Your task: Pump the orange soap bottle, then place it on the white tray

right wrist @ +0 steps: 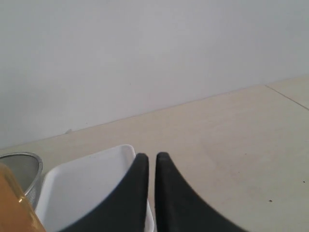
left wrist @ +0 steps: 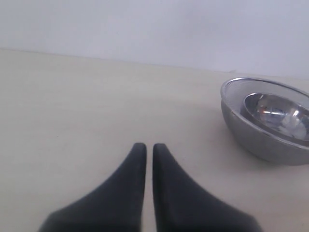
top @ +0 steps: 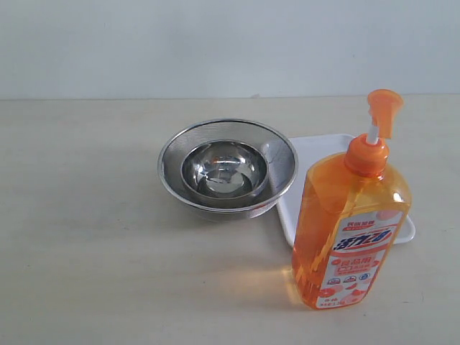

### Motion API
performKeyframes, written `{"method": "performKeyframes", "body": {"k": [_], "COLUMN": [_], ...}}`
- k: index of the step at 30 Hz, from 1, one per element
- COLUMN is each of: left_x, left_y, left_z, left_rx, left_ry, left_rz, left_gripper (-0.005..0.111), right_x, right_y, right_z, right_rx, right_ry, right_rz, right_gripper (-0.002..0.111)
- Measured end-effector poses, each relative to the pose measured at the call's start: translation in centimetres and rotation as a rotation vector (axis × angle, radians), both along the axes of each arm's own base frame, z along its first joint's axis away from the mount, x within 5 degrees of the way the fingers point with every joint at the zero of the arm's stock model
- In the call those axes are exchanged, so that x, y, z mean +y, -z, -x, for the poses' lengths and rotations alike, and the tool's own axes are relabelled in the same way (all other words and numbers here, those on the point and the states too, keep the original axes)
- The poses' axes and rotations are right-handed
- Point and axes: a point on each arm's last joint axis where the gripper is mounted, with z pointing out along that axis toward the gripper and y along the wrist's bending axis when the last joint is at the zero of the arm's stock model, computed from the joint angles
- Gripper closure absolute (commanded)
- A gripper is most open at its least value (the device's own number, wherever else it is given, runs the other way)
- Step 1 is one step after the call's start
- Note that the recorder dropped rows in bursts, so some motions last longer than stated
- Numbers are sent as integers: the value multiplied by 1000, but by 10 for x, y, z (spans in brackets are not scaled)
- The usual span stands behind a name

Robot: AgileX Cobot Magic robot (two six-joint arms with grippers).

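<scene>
The orange soap bottle (top: 352,230) stands upright on the table at the front right, its orange pump head (top: 383,108) raised. Directly behind it lies the white tray (top: 316,154), partly hidden by the bottle. In the right wrist view the tray (right wrist: 87,188) lies beside my right gripper (right wrist: 152,157), which is shut with nothing between its fingers, and a sliver of the bottle (right wrist: 14,205) shows at the frame's edge. My left gripper (left wrist: 146,146) is shut and empty over bare table. Neither gripper appears in the exterior view.
A round steel strainer bowl (top: 227,169) with a smaller steel bowl inside sits left of the tray, touching its edge. It also appears as the steel bowl (left wrist: 265,121) in the left wrist view. A pale wall runs behind the table.
</scene>
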Motion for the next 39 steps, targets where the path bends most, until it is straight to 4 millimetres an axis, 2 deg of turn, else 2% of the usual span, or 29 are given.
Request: {"method": "performKeyframes", "body": {"k": [6,10,16,21,28,31,34,39], "left_x": [-1,-1,-3,-5,-13,-13,-11,-10], "left_y": [-11,-39,-84,-106,-116,-123,-131,-169], "left_z": [1,9,21,29,19,11,5,-7], "left_rx": [-21,-23,-163,-221,-237,-280,-323,-381], "left_ry": [2,11,43,76,153,145,123,99], "left_rz": [61,76,157,209,236,300,263,246], "left_gripper": [102,102,102,102,102,102,102,102], "right_x": [0,0,0,0,0,0,0,0], "right_y": [0,0,0,0,2,2,2,2], "right_z": [0,0,0,0,0,0,0,0], "right_rx": [0,0,0,2,23,24,24,24], "right_ry": [0,0,0,0,-3,-3,-3,-3], "right_rz": [0,-2,-2,-4,-5,-5,-5,-5], "right_gripper": [107,107,107,107,107,107,107,107]}}
